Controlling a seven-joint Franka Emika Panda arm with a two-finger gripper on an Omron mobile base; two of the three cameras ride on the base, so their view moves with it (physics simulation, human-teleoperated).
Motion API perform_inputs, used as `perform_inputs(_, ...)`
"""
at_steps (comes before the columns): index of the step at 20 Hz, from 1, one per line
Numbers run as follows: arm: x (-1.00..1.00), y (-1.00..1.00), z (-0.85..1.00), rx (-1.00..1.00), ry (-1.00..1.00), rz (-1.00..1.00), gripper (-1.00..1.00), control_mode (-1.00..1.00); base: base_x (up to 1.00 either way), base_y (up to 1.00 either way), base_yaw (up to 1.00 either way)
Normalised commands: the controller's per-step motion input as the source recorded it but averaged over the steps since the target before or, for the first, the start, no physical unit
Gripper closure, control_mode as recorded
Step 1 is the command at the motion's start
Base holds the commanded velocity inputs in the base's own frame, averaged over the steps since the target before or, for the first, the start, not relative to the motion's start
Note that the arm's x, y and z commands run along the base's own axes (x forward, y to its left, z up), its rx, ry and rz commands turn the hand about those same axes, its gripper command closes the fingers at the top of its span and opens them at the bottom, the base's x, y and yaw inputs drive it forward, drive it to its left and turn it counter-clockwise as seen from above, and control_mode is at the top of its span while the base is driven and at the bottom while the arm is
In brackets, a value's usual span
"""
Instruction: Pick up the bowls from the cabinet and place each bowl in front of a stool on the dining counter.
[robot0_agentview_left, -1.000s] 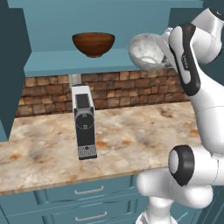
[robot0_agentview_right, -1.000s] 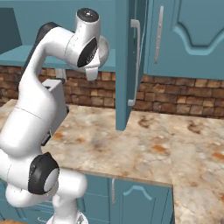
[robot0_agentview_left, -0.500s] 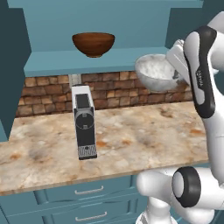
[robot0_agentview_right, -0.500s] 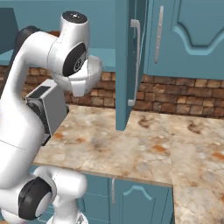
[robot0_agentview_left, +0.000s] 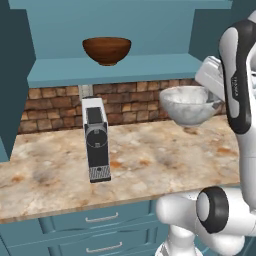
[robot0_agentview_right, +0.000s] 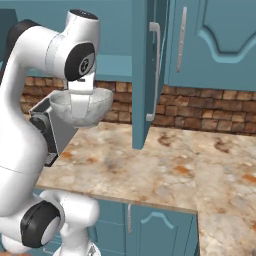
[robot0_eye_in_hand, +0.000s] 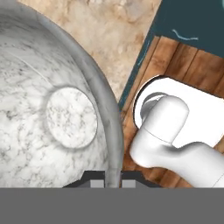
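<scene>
A grey-white marbled bowl (robot0_agentview_left: 187, 106) hangs upright above the brick-backed counter, below the shelf's height. My gripper (robot0_agentview_left: 213, 99) is shut on its right rim. From the right base view the same bowl (robot0_agentview_right: 80, 107) sits under my hand, with the gripper (robot0_agentview_right: 83, 96) at its near rim. In the hand view the bowl (robot0_eye_in_hand: 52, 113) spreads across the left, its rim pinched by the gripper (robot0_eye_in_hand: 112, 181). A glossy reddish-brown bowl (robot0_agentview_left: 107, 50) rests on the shelf of the teal cabinet (robot0_agentview_left: 125, 70). The dining counter and the stools are out of view.
A silver and black coffee machine (robot0_agentview_left: 96, 142) stands on the marbled counter (robot0_agentview_left: 150, 160) left of the held bowl. An open cabinet door (robot0_agentview_right: 145, 75) juts out to the right of the arm. Teal drawers (robot0_agentview_left: 100, 220) run under the counter.
The marbled bowl has come down from shelf height and out toward the robot, tipping from tilted to upright. The wooden bowl has stayed on the shelf.
</scene>
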Motion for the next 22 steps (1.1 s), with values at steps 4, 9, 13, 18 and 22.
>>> perform_inputs(4, 0.0, 0.0, 0.0, 0.0, 0.0, 0.0, 1.0, 1.0, -0.76, 0.08, 0.0)
perform_inputs(9, 0.0, 0.0, 0.0, 0.0, 0.0, 0.0, 1.0, 1.0, -1.0, 0.75, 0.23)
perform_inputs(13, 0.0, 0.0, 0.0, 0.0, 0.0, 0.0, 1.0, 1.0, -0.65, 0.81, 0.81)
perform_inputs(18, 0.0, 0.0, 0.0, 0.0, 0.0, 0.0, 1.0, 1.0, -0.31, 0.52, 0.99)
perform_inputs(22, 0.0, 0.0, 0.0, 0.0, 0.0, 0.0, 1.0, 1.0, -0.28, 0.54, 0.98)
